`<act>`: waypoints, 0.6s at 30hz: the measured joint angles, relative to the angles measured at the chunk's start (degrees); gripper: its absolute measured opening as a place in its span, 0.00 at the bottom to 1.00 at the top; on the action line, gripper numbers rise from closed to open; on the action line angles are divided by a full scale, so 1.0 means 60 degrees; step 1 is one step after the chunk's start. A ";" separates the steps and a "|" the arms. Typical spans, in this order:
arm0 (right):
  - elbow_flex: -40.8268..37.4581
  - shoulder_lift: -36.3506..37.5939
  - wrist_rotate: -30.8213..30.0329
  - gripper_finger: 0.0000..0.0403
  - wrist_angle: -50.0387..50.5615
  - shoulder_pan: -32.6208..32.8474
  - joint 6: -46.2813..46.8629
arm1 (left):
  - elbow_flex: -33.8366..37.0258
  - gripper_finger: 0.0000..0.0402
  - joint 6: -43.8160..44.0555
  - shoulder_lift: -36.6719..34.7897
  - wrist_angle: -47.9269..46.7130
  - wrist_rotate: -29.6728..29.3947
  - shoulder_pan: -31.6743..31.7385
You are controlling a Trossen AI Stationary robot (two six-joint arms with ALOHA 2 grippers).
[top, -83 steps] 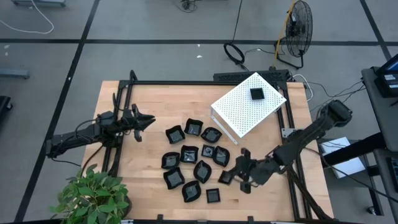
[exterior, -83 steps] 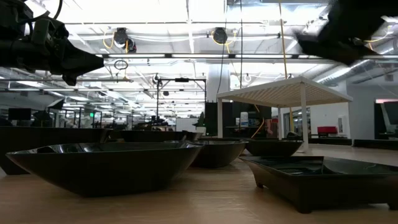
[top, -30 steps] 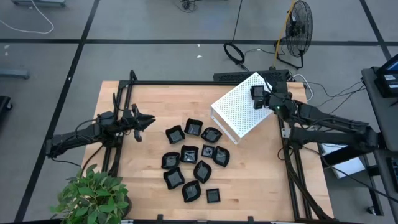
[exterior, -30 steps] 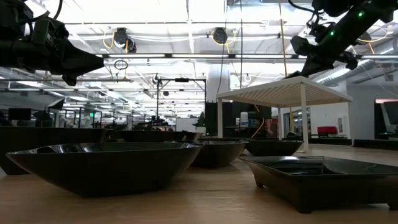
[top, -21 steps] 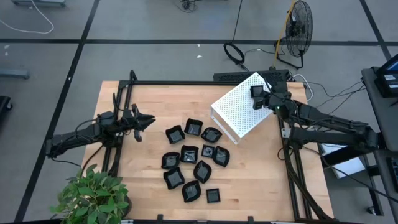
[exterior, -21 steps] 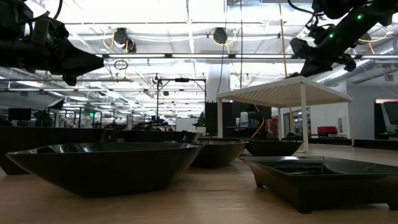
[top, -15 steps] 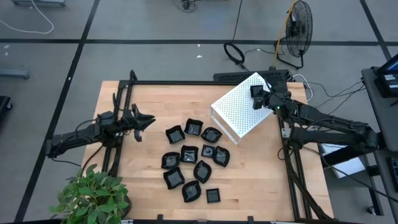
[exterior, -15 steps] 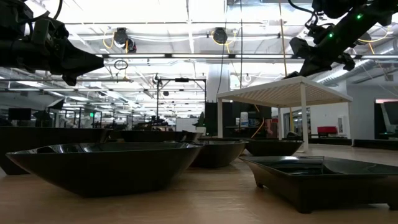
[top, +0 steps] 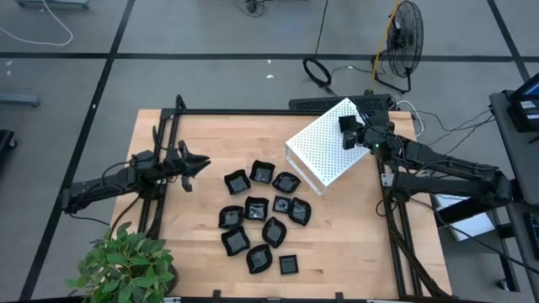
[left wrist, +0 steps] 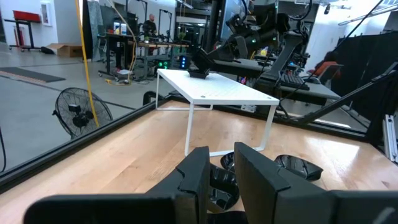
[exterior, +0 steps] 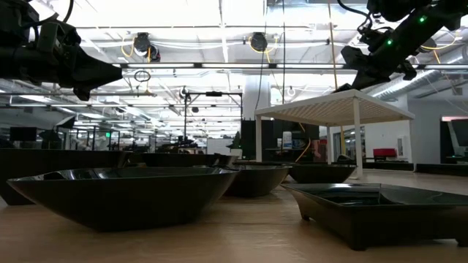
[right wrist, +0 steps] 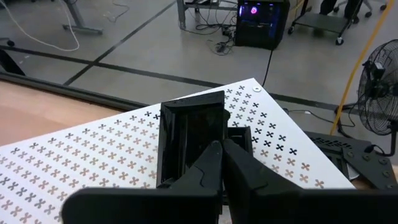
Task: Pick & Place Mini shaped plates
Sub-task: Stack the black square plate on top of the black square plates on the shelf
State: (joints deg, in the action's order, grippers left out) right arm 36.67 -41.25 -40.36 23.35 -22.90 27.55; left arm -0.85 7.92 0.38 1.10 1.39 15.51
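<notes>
Atop white box point(top: 335, 143), right end effector point(right wrist: 219, 163) nearly shut, pinching rim of square plate point(right wrist: 191, 134) resting on perforated top, plate straight ahead of fingers. Remaining plates point(top: 263, 219) clustered mid-tabletop point(top: 202, 143), close together. Left end effector point(top: 195, 164) waiting at tabletop's left side, part-open, empty.

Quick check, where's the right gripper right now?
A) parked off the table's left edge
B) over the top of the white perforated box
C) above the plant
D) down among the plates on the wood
B: the high view shows the right gripper at the white perforated box, with a black square plate on the box's top by its fingers.
</notes>
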 joint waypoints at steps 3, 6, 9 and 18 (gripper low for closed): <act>-0.0001 0.0000 -0.0004 0.07 0.0001 0.0000 0.0000 | -0.0001 0.19 0.0000 0.0000 0.0000 0.0000 0.0004; 0.0001 0.0000 -0.0018 0.14 0.0001 0.0000 0.0000 | -0.0001 0.19 0.0000 0.0000 0.0000 0.0000 0.0000; 0.0001 0.0000 -0.0029 0.20 -0.0015 0.0000 0.0000 | -0.0002 0.19 0.0000 -0.0001 0.0000 0.0000 0.0000; -0.0001 -0.0003 0.0751 0.34 -0.1505 0.0246 -0.1088 | 0.0001 0.19 0.0000 0.0000 0.0003 0.0000 0.0003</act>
State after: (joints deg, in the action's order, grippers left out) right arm 36.67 -41.27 -35.85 14.32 -21.42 21.02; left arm -0.84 7.92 0.38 1.12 1.39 15.53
